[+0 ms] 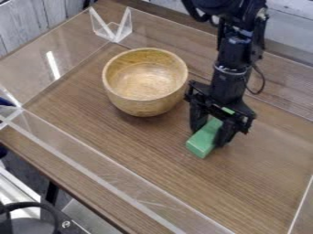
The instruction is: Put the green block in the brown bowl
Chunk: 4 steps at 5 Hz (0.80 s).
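A single camera looks down at a slant from above and in front of the wooden table (110,155), facing toward the far back edge. It stands at middle range, near enough that the table fills almost the whole picture. The brown bowl (145,81) sits a little up and left of the picture's middle. Right of the bowl, the arm (232,46) comes in from the top edge. No second view is given.

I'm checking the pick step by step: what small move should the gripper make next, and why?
Probably close the jaws. The black gripper straddles the middle of the bright green rectangular block, which lies on the wooden table beside the round tan wooden bowl.
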Available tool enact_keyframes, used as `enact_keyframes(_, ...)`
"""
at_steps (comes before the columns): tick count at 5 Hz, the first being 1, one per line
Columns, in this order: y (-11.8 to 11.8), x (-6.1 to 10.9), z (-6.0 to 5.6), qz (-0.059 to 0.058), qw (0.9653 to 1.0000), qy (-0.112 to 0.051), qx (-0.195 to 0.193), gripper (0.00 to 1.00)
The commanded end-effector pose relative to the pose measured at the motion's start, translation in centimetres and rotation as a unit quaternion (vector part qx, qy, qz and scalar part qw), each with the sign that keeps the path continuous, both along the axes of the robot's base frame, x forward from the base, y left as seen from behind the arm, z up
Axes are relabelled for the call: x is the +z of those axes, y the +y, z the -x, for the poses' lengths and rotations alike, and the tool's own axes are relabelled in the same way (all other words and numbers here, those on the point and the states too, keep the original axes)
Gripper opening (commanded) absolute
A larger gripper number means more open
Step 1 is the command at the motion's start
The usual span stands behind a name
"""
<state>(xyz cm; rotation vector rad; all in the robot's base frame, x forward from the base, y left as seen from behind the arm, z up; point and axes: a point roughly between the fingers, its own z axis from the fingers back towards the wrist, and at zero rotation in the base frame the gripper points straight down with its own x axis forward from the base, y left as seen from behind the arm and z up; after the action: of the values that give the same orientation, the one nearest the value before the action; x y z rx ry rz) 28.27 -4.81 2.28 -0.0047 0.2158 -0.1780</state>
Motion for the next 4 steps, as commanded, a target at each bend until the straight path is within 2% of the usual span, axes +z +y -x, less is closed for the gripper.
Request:
enact_keyframes(1, -0.84, 0.88, -1.56, 0.005, 0.9996, -0.025, -0.010, 0.00)
enact_keyframes(4, -1.84, 0.30, -2.54, 0.006, 0.9994, -0.023, -0.025, 0.00)
